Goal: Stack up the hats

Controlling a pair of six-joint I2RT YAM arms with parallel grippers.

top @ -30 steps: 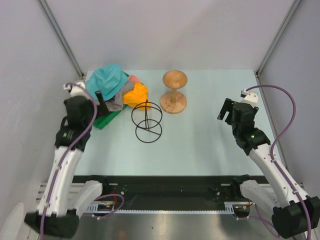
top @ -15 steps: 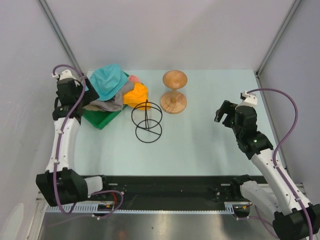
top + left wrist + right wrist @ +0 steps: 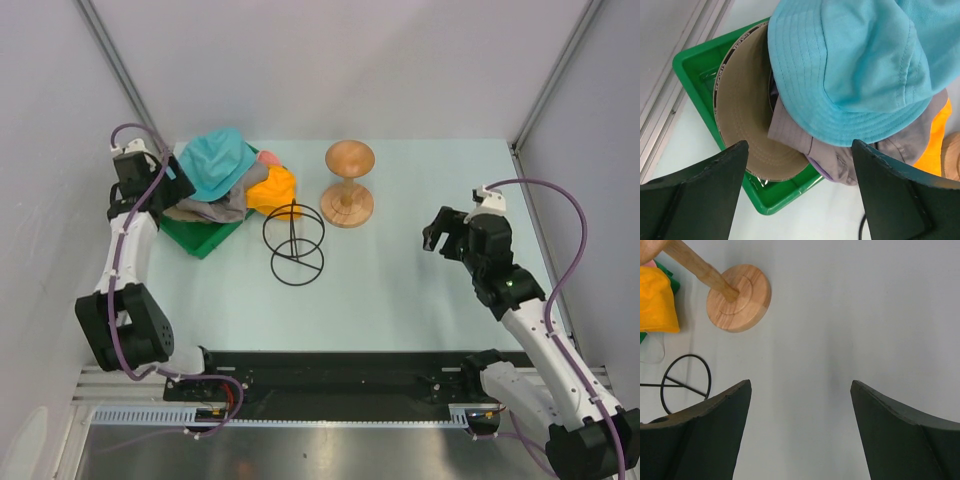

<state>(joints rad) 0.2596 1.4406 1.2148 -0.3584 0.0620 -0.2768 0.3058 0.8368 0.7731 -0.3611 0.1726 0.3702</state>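
The hats sit in a messy heap at the far left of the surface (image 3: 840, 315). The teal hat (image 3: 850, 75) is on top. The grey hat (image 3: 800, 142) and tan cap (image 3: 747, 130) lie under it in the green tray (image 3: 690, 65), with the orange hat (image 3: 273, 190) beside them. Both hands are wide open and hold nothing. The left hand (image 3: 799, 147) hangs over the heap, and the right hand (image 3: 800, 385) is over bare surface. I think a grab at the teal brim could drag the grey hat along or tip the soft heap. Since a second ago, the left hand has come down lower, and the right hand has crept a bit left.
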